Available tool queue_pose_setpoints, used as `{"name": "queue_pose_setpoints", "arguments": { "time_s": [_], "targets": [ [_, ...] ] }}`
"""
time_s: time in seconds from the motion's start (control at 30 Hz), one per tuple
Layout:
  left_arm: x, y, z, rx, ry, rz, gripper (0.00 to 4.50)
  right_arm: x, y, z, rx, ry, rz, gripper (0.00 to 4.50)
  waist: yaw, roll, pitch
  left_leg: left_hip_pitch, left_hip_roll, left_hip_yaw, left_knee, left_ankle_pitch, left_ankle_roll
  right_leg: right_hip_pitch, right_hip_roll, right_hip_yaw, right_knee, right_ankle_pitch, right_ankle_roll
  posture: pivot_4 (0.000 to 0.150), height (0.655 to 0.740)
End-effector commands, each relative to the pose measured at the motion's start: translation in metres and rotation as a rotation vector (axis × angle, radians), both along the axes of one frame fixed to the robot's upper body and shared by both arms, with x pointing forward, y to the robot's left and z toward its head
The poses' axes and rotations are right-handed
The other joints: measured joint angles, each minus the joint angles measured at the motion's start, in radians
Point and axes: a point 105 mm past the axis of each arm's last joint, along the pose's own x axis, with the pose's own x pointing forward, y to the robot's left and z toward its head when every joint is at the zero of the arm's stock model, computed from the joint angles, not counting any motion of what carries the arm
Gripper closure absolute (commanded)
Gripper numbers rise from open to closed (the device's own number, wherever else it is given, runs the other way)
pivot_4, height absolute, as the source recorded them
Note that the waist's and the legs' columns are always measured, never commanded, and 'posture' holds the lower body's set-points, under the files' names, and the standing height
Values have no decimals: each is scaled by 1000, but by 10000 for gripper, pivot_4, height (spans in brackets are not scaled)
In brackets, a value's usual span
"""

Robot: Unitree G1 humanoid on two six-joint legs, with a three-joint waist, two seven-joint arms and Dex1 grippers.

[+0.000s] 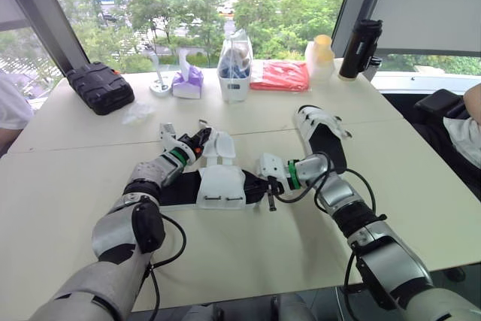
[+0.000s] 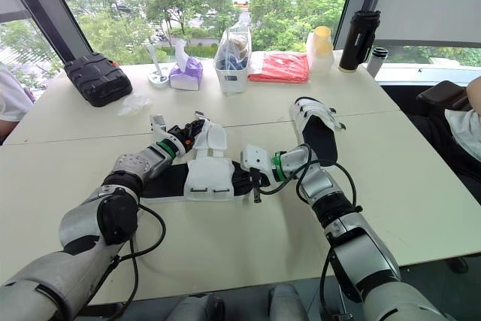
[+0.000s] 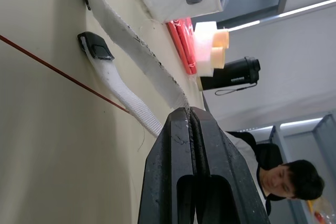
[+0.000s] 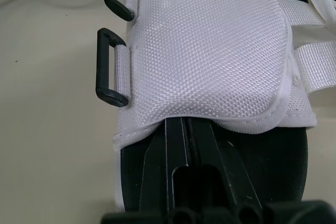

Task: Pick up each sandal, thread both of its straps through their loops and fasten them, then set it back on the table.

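Both your grippers were closed; the sandal (image 1: 222,186) lay lengthwise across the table's (image 1: 75,171) middle between them, left gripper (image 1: 200,140) by its strap (image 3: 126,98), right gripper (image 4: 186,129) under its flap (image 4: 210,51).

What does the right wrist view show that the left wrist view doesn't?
Right wrist view: the sandal's white woven flap with two black loops on its edge, the black sole beneath, and the right gripper, fingers together, tips under the flap's rim. Left wrist view: a white strap with a black tip running behind the left gripper, plus the red packet, stacked cups, black bottle and a seated person. Both: white sandal webbing on the beige table, and a gripper with its fingers pressed together.
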Motion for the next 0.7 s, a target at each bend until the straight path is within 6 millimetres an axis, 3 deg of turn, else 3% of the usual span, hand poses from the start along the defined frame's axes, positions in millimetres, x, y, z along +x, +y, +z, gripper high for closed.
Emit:
{"name": "queue_pose_setpoints", "arguments": {
  "time_s": [0.03,0.17,0.23,0.33,0.47,0.53,0.7],
  "targets": [
    [3,5,26,28,-118,-19,44559,-1,-14,-23,-94,51,-41,45000,0,0,0,0,0,0,0,0,0,0,0,0,0,0,0,1500,7400],
    [-10,-3,55,151,-349,-161,44559,-1,-13,-21,-93,47,-37,45000,-2,0,0,0,0,0,0,0,0,0,0,0,0,0,0,1500,7400],
    [-27,-9,78,207,-524,-242,44559,-2,-14,-22,-93,47,-36,45000,-4,0,0,0,0,0,0,0,0,0,0,0,0,0,0,1500,7400],
    [-65,-27,97,363,-754,-372,44559,-3,-15,-22,-95,48,-36,45000,-4,0,0,-1,1,0,-1,2,-4,0,0,1,-2,0,0,1500,7400],
    [-115,-48,90,588,-959,-551,44559,-4,-18,-24,-104,52,-32,45000,-1,0,0,0,1,1,-2,2,-4,0,0,1,-4,0,0,1500,7400],
    [-138,-52,78,727,-1062,-638,44559,-4,-19,-24,-109,51,-32,45000,0,0,0,0,1,1,-2,2,-3,1,0,1,-3,0,0,1500,7400],
    [-169,-46,46,1040,-1310,-728,44559,-3,-22,-25,-122,48,-29,45000,6,1,0,1,1,1,-2,-1,1,1,0,1,-4,0,-1,1500,7400]
  ]
}}
